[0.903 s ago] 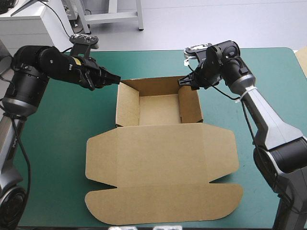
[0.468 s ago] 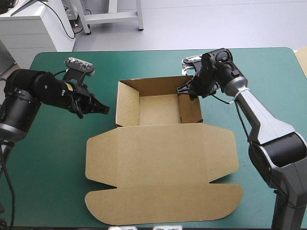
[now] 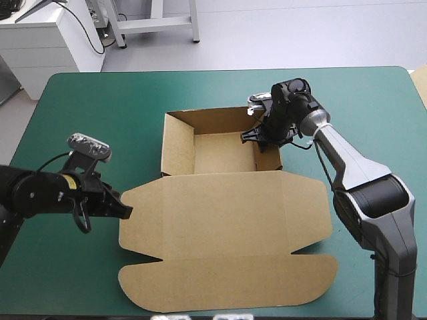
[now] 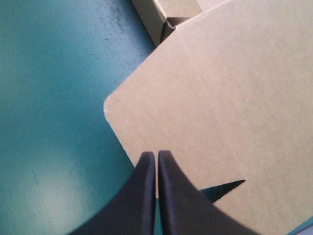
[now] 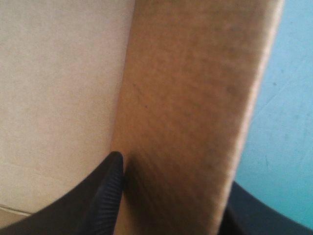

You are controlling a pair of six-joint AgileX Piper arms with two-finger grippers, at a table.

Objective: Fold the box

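Note:
The brown box (image 3: pixel 227 213) lies with its tray at the back, walls raised, and its lid flat toward the table's front. My left gripper (image 3: pixel 125 212) is shut and empty, well above the lid's left side flap. In the left wrist view the left gripper's (image 4: pixel 156 155) tips rest over that flap's (image 4: pixel 220 98) edge, with the tray's corner (image 4: pixel 161 19) ahead. My right gripper (image 3: pixel 257 137) is open astride the tray's right wall. In the right wrist view that wall (image 5: pixel 190 98) stands between the right gripper's (image 5: pixel 171 181) fingers, one finger (image 5: pixel 115 169) inside over the tray floor (image 5: pixel 58 73).
Teal-green cover (image 3: pixel 100 120) shows to the left of the tray and beyond it to the far edge. The lid's front flap (image 3: pixel 227 283) reaches close to the table's near edge. A pale brown edge (image 3: pixel 421 80) shows past the table's far right corner.
My left gripper has drawn away from the tray's left back corner and come down toward the front, to the lid's left flap. My right gripper has slid slightly inward and down along the right wall.

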